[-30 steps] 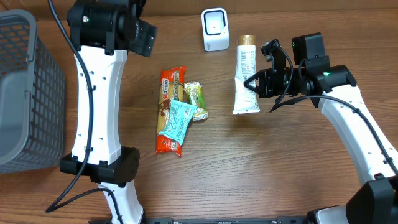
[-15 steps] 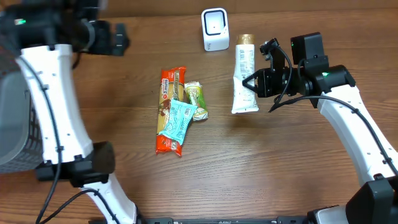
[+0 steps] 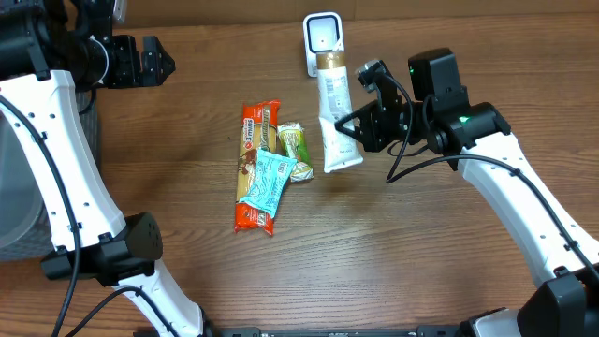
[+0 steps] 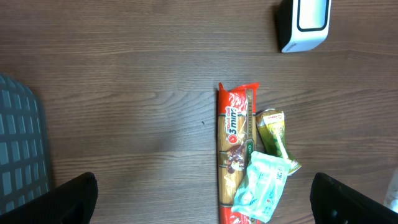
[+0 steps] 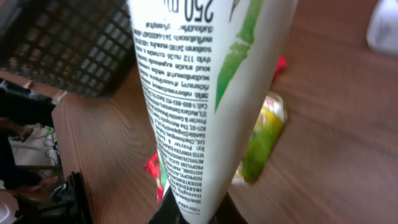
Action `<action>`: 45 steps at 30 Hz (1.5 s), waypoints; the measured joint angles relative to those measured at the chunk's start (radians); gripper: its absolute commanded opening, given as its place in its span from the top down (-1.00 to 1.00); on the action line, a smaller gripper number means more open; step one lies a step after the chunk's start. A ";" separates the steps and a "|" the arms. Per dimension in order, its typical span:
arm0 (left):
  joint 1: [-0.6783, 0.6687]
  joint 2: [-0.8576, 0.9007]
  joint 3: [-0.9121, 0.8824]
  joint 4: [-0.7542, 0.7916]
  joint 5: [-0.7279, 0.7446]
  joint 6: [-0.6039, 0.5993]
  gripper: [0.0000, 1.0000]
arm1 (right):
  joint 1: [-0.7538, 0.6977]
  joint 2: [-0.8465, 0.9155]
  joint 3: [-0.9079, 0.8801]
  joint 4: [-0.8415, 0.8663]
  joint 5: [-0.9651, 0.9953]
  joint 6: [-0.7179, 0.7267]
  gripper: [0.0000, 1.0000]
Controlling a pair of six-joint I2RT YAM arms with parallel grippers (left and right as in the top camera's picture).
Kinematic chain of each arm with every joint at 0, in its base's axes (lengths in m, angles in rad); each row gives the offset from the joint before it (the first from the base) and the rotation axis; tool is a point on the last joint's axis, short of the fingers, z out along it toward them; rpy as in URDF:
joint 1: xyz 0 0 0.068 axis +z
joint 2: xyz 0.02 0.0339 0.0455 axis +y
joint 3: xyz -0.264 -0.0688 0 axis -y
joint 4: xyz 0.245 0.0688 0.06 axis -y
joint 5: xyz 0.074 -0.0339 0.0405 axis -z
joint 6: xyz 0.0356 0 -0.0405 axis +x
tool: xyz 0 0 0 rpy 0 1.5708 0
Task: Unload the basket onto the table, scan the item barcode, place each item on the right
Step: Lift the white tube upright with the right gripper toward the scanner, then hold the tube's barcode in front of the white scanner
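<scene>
The tube hangs from the right gripper, whose jaws are clamped on its body from the side. From that grip its long axis runs toward 12 o'clock, leaning slightly to 11, so the gold cap overlaps the near part of the white scanner at the table's far edge. From overhead, the cap looks to be over the scanner's near end, though I cannot tell how high the tube rides. The right wrist view shows fine print on the tube's face, but no barcode can be made out, so which side meets the scanner window is uncertain. I judge the coming move to be a short push or roll toward 12 o'clock, and the right arm is plainly the nearer one. The left gripper stands with jaws wide apart and holding nothing, well away at 10 o'clock near the grey basket. The wooden table is flat and bare around the scanner. The snack packets lie at 8 o'clock from the tube, clear of its path.
</scene>
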 measured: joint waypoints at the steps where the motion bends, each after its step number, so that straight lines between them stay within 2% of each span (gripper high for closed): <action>1: 0.000 0.000 0.000 0.000 0.002 0.000 -0.99 | 0.000 -0.001 0.000 0.018 -0.010 -0.005 0.93; 5: 0.000 0.000 0.000 0.000 0.002 0.000 -0.99 | 0.004 -0.018 0.000 0.081 -0.026 -0.013 0.93; 8: 0.000 0.000 0.000 0.000 0.003 0.000 -0.99 | 0.019 -0.033 0.000 0.122 0.041 0.005 0.93; 15: 0.000 0.000 0.000 0.000 0.003 0.000 -0.99 | 0.145 -0.038 0.008 0.221 0.437 0.019 0.93; 21: 0.000 0.000 0.000 0.000 0.006 0.000 -0.99 | 0.201 -0.035 0.044 0.423 0.758 -0.061 0.93; 25: 0.000 0.000 0.000 0.000 0.006 0.000 -0.99 | 0.200 0.022 0.075 0.530 0.926 -0.171 0.93; 30: 0.000 0.000 0.000 0.000 0.006 0.000 -0.99 | 0.200 0.198 0.079 0.660 1.081 -0.356 0.93; 36: 0.000 0.000 0.000 0.000 0.006 0.000 -0.99 | 0.200 0.452 0.074 1.008 1.235 -0.632 0.93; 41: 0.000 0.000 0.000 0.000 0.006 0.000 -0.99 | 0.189 0.553 0.121 1.078 1.282 -0.836 0.93; 45: 0.000 0.000 0.000 0.000 0.006 0.000 -0.99 | 0.165 0.659 0.217 1.099 1.324 -0.915 0.92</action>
